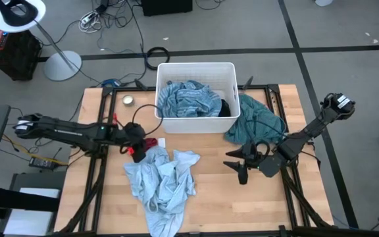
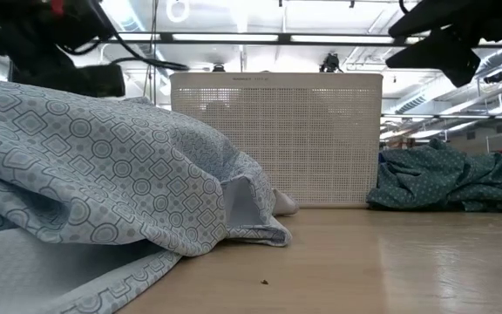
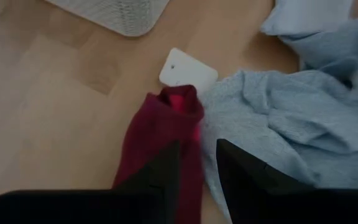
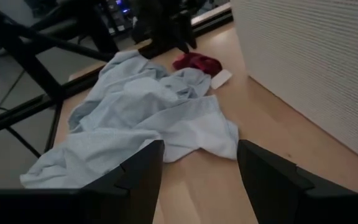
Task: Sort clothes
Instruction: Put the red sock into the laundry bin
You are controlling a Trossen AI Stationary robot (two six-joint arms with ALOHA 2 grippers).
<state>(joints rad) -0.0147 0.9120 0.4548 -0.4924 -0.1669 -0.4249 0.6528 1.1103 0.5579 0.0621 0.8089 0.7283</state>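
Left hand (image 3: 197,165) part open over red garment (image 3: 160,143) beside light blue pile (image 1: 163,184); right hand (image 1: 241,166) open over bare wood

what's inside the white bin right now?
The white bin holds a crumpled teal patterned garment, with something black at its right end. Whatever lies beneath them is covered. In the low view the bin's wall hides the contents.
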